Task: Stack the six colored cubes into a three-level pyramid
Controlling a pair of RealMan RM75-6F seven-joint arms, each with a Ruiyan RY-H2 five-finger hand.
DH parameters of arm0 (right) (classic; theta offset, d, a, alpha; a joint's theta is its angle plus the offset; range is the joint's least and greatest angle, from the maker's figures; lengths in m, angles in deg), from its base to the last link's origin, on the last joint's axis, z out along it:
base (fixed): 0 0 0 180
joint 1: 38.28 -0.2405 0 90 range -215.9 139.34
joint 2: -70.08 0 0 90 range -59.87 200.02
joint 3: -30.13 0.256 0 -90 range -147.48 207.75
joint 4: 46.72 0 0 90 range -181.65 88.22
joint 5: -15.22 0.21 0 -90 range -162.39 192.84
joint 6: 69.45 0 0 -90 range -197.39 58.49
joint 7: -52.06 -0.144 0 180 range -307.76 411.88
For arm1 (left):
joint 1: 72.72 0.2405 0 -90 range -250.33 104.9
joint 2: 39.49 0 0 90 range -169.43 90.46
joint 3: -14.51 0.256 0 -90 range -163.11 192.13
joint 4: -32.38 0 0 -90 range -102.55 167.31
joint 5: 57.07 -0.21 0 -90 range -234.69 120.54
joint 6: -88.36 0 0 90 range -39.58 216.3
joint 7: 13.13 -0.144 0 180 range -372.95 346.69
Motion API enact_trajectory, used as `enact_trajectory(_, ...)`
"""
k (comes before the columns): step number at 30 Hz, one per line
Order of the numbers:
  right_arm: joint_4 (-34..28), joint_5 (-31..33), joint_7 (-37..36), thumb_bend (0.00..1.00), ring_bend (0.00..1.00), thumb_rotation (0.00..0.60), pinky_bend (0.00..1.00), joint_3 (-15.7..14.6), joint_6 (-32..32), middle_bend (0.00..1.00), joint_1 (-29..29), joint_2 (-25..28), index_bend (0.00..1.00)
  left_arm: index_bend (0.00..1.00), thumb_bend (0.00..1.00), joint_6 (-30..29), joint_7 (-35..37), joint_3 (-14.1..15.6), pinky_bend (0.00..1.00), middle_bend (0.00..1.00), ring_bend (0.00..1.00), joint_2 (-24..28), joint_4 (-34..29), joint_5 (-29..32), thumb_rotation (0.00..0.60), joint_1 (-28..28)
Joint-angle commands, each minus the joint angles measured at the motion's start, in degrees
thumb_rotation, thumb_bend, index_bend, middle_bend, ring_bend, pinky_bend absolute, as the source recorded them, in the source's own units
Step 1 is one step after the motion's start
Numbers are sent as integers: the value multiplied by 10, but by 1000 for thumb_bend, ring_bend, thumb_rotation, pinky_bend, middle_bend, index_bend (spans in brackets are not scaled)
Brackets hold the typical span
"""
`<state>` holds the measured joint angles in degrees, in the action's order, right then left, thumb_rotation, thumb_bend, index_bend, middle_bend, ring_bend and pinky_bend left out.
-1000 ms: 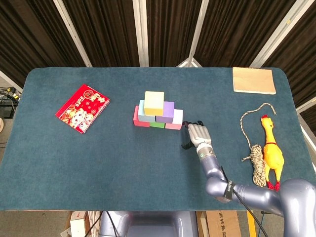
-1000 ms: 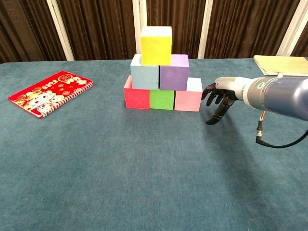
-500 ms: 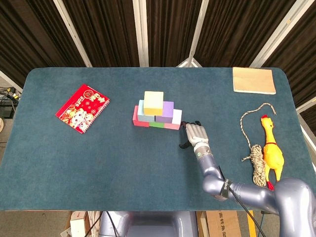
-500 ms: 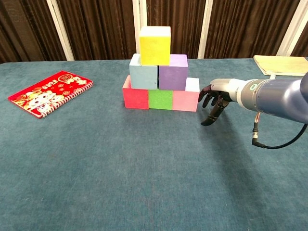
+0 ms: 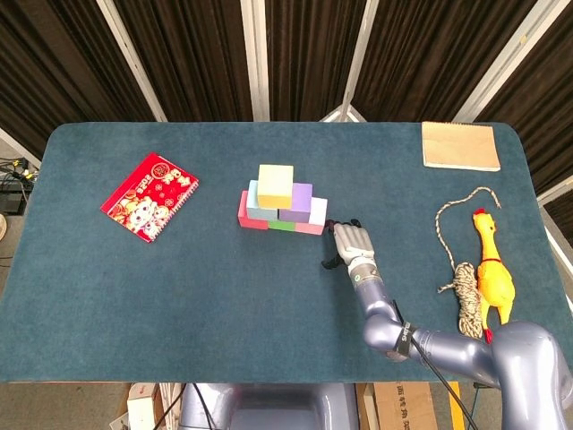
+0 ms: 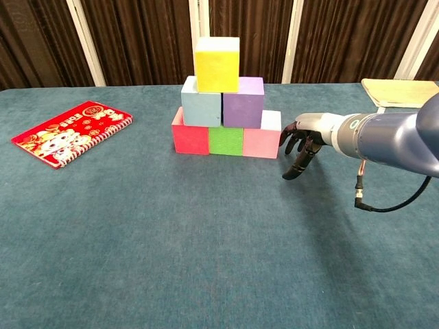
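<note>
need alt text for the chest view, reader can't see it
A three-level pyramid of colored cubes stands on a teal table: red cube, green cube and pink cube below, light blue cube and purple cube above, yellow cube on top. The right hand sits beside the pink cube, holding nothing.

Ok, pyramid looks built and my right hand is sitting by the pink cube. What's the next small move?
Probably ease the right hand straight back to the right, away from the pink cube. All three levels stand, yellow cube on top, and the hand holds nothing. Its fingers sit right beside the bottom row, so any leftward drift could nudge the stack.
</note>
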<state>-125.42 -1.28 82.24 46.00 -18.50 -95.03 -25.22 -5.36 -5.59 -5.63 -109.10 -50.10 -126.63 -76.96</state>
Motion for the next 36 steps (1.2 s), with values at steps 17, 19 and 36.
enact_trajectory(17,-52,10,26,247,184,600,0,0,49,240,7,42,215,162,316,-2,-11,2,0,66,5,-3,-5,-1,600,0)
enact_trajectory(19,-61,10,28,247,184,600,0,2,54,240,8,47,214,162,316,-3,-10,2,0,66,5,-3,-6,-1,600,0)
enact_trajectory(36,-127,22,41,246,184,600,0,30,88,240,-1,81,214,162,316,0,-5,1,0,66,5,-1,-7,0,600,0)
